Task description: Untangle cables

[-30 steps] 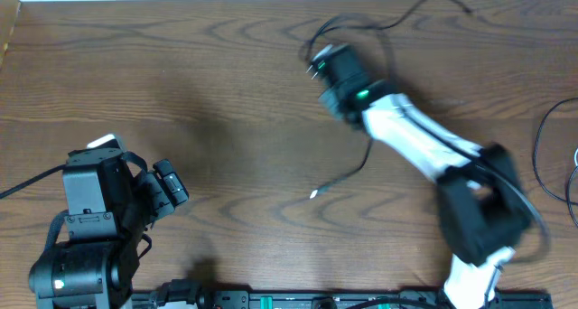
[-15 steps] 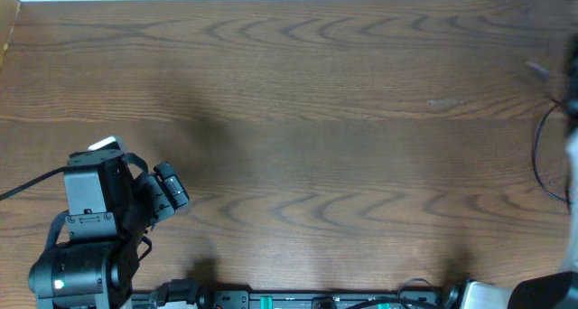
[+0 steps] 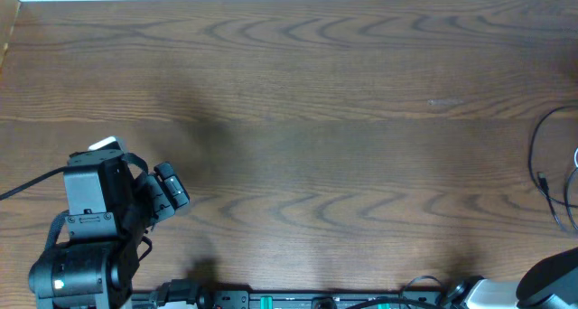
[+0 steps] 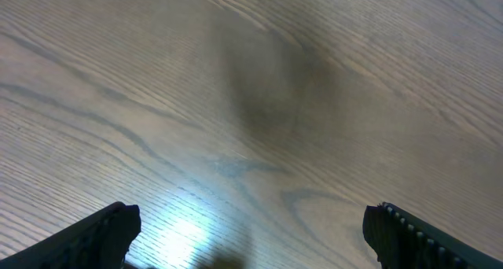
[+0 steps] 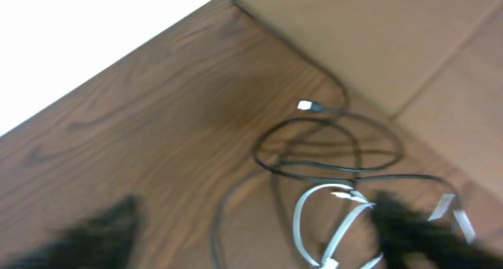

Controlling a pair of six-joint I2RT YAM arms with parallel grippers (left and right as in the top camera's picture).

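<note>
The cables lie in a loose heap at the table's right edge: a black cable (image 3: 540,164) curves there with a bit of white cable (image 3: 575,155) beside it. The right wrist view is blurred and shows overlapping black loops (image 5: 330,147) with a small plug end (image 5: 305,106), and a white cable (image 5: 314,222) below them. My right gripper (image 5: 255,237) hovers over this heap, open, holding nothing. My left gripper (image 3: 172,187) rests at the front left, far from the cables. In its wrist view the left gripper (image 4: 251,241) is open over bare wood.
A cardboard wall (image 5: 377,41) stands along the table's edge just behind the cable heap. Only part of my right arm (image 3: 551,286) shows at the overhead view's bottom right corner. The wooden table (image 3: 298,119) fills most of that view.
My right arm swung from the back middle of the table to the far right, taking the black cable along. Its gripper has opened, and the cable now lies at the right edge. The left arm stayed still.
</note>
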